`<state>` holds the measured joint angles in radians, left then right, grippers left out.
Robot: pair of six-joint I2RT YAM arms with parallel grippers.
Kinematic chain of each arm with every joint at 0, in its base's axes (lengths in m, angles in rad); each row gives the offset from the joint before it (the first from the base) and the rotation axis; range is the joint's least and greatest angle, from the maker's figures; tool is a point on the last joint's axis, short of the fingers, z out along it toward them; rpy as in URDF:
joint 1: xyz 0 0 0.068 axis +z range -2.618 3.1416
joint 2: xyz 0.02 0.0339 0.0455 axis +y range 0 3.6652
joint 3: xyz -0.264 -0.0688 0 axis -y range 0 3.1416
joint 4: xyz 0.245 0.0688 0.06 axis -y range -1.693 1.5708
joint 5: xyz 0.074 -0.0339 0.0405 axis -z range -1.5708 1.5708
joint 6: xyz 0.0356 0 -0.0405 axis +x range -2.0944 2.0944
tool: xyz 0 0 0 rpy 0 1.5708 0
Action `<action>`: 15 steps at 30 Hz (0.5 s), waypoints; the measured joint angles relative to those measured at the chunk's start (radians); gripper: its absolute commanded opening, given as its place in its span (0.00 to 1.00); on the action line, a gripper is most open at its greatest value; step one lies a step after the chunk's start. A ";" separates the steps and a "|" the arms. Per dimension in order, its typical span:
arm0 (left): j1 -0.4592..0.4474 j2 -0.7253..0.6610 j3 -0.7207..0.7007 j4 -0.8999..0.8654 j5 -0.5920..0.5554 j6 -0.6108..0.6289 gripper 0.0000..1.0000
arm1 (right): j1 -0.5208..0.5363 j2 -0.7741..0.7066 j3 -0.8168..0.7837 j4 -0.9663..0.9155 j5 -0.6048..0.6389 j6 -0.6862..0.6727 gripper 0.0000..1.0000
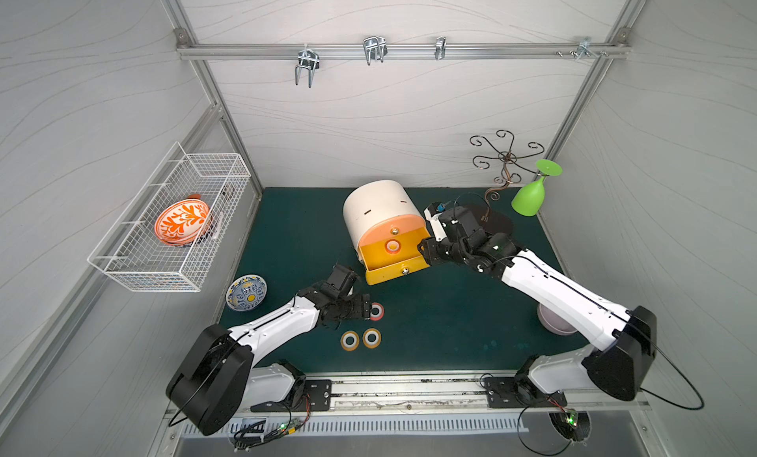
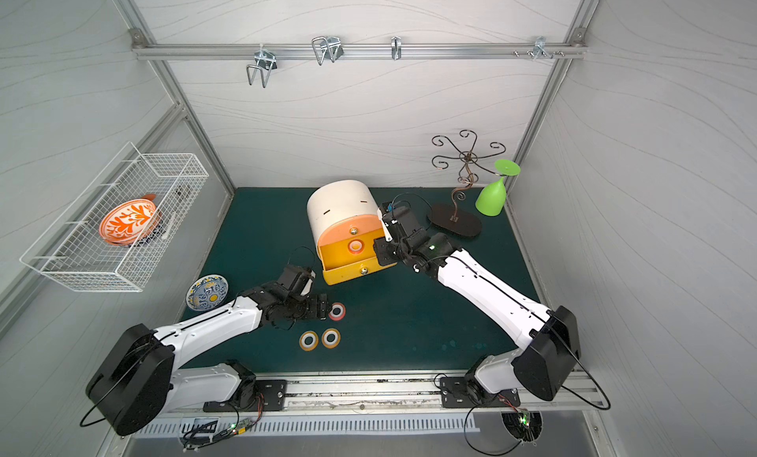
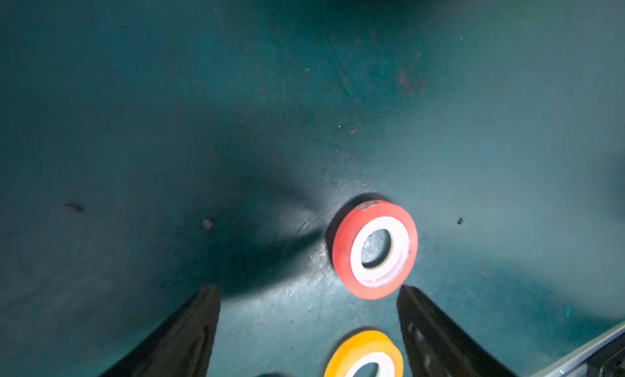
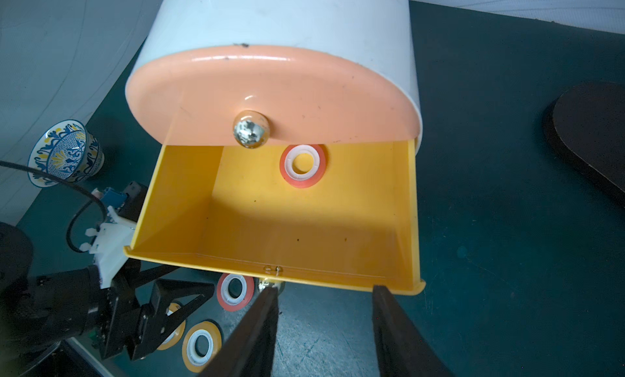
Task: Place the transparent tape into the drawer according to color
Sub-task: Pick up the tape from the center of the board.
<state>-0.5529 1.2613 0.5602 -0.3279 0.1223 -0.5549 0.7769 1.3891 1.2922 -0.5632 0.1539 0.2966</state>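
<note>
Left gripper (image 3: 307, 287) hangs low over the green mat (image 1: 442, 324), jaws spread wide with nothing between them. Closest to the front edge, two orange tape rolls (image 1: 349, 340) (image 1: 371, 337) lie flat side by side. A little farther in, a red tape roll (image 3: 343, 243) lies flat, hole upward, just ahead of the left fingertips and nearer one finger than the other. It is not between the jaws, and I cannot tell whether a fingertip touches it. At about the same depth, a lilac bowl (image 1: 549, 324) sits partly hidden under the right arm. A blue patterned bowl (image 1: 246, 292) stands by the mat's opposite edge.

Farther back, the right gripper (image 4: 323, 290) is released too. Its jaws stand apart and empty at the front lip of the yellow drawer (image 4: 236, 257), with one fingertip just beside the drawer's small metal knob (image 4: 279, 284). This drawer is pulled out of the white cabinet (image 1: 377, 205), and a second red tape roll (image 4: 302, 184) lies flat on its floor toward the back. Above it the peach drawer (image 4: 304, 88) is shut.

Behind, a dark wire stand (image 1: 508, 160) rises with a green goblet (image 1: 530, 197) upside down beside it. On the side wall, a white wire basket (image 1: 155, 270) holds an orange patterned dish (image 1: 182, 221).
</note>
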 measured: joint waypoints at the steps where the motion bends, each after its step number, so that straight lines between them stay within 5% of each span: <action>1: -0.005 0.006 -0.002 0.006 -0.001 -0.001 0.87 | 0.000 -0.002 -0.002 0.003 0.002 0.000 0.50; 15: -0.063 0.090 0.038 0.018 -0.071 -0.003 0.86 | 0.000 -0.013 -0.020 0.005 0.010 0.000 0.51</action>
<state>-0.6155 1.3514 0.5983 -0.3099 0.0517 -0.5583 0.7765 1.3758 1.2720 -0.5579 0.1638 0.2966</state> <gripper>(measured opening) 0.862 0.505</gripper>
